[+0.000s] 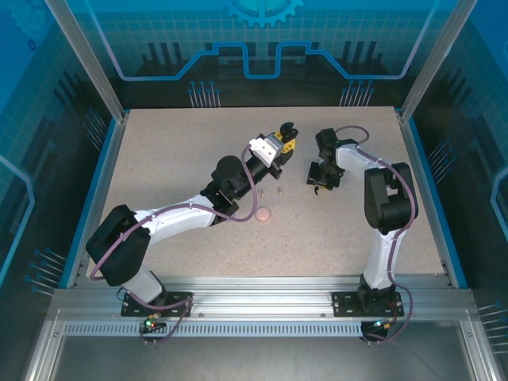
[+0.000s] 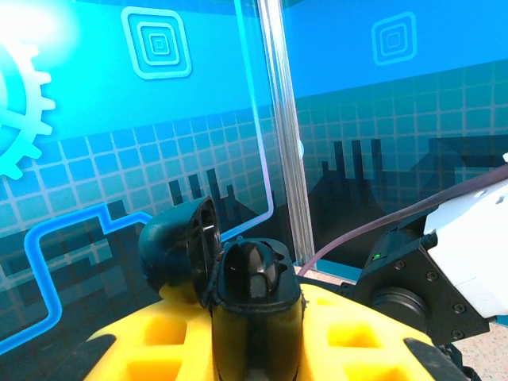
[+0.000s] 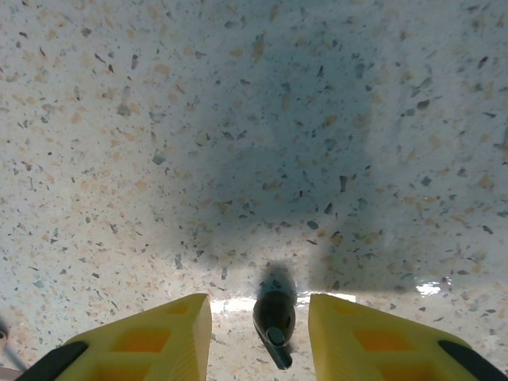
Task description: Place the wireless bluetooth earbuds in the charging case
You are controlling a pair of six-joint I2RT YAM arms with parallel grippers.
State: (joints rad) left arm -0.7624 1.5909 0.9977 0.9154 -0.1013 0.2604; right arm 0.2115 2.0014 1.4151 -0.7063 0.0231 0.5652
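Mid-frame from above, with the speckled surface (image 1: 175, 151) stretching wide to its blue edge strips (image 1: 95, 190), we see our left end effector (image 1: 284, 133) clamped on the open black charging case (image 2: 255, 294) and our right end effector (image 3: 255, 302) parted around a black earbud (image 3: 274, 313) lying there.

The table (image 1: 175, 159) has a speckled, stone-like top, smooth, with a soft sheen that mirrors light close up. The black earbud (image 3: 275, 313) is glossy plastic with a bright highlight. The fingers (image 3: 151, 341) are matt yellow plastic. The black case (image 2: 258, 317) is shiny, smooth plastic, lid and body alike. The pink case (image 1: 263, 213) looks smooth; its gloss is too small to judge. The arm covers (image 1: 171, 221) are glossy white plastic, the joints (image 1: 226, 178) matt black. The frame rails (image 1: 262, 298) are bare, grooved metal. The walls (image 2: 357, 95) are printed, glossy sheet.
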